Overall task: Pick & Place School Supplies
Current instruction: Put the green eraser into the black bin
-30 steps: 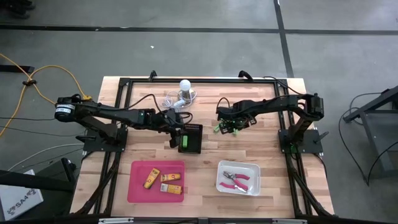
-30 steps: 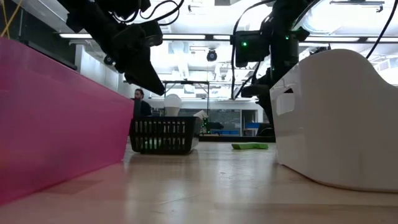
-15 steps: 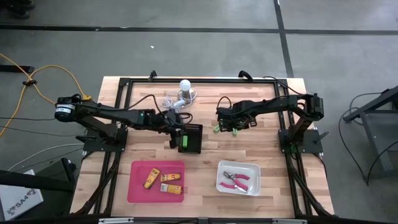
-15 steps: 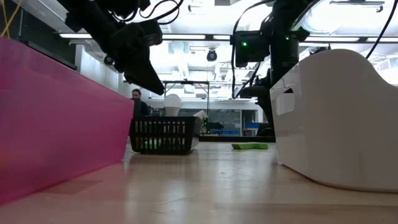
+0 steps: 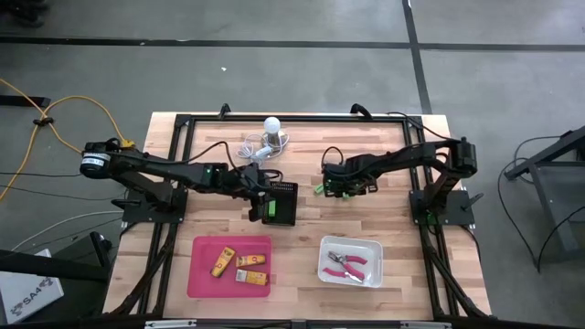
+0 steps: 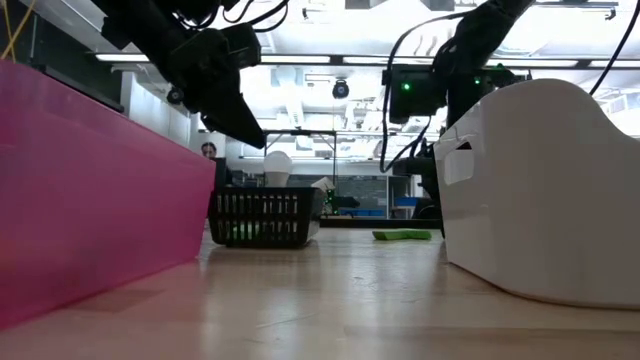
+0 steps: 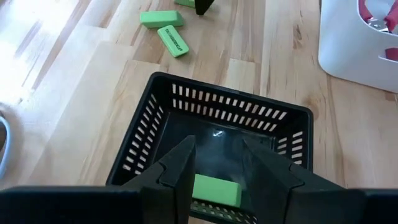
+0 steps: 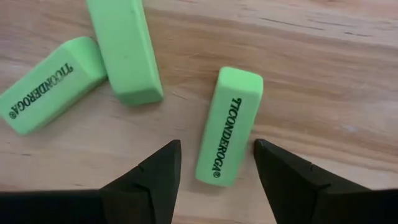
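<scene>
Progress: sorting partly complete, green erasers outstanding

Yellow-orange pieces [image 5: 239, 266] lie in the pink tray [image 5: 203, 274]. The pink-handled tool [image 5: 347, 266] lies in the white tray [image 5: 373, 249]. One green eraser [image 7: 216, 190] lies in the black basket [image 7: 149, 124], with the left claw [image 7: 217, 163] poised above it, fingers parted and empty. Three green erasers remain on the surface [image 5: 384, 215]. The right claw [image 8: 214, 163] hangs wide over one eraser [image 8: 228, 126], not yet gripping. Remaining work, as judged: transfer these erasers to the basket.
</scene>
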You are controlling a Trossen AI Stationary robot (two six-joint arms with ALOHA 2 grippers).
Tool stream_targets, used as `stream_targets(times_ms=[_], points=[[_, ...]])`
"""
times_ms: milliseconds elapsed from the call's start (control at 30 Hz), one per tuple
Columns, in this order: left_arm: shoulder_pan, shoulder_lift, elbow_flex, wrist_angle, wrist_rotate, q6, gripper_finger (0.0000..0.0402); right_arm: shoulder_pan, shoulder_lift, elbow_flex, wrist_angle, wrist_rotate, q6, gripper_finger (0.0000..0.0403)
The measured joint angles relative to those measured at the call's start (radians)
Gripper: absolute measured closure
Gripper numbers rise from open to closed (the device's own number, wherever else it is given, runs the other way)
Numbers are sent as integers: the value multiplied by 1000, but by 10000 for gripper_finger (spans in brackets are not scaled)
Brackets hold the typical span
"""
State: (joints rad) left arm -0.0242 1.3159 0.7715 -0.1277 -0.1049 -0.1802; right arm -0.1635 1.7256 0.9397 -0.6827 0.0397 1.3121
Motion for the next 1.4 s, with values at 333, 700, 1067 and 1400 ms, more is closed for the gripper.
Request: stream_targets(times_ms=[333, 700, 1067, 1400], points=[[0, 0, 0, 14, -2, -1, 277, 1, -1, -6, -6, 32, -30, 255], [0, 0, 0, 16, -1, -4, 277, 0, -1, -6, -4, 35, -60, 326], [0, 0, 0, 16, -1, -4, 277, 0, -9, -6, -7, 37, -140, 328], [0, 0, 0, 17, 0, 33, 277, 1, -132, 27, -1, 32, -262, 330]])
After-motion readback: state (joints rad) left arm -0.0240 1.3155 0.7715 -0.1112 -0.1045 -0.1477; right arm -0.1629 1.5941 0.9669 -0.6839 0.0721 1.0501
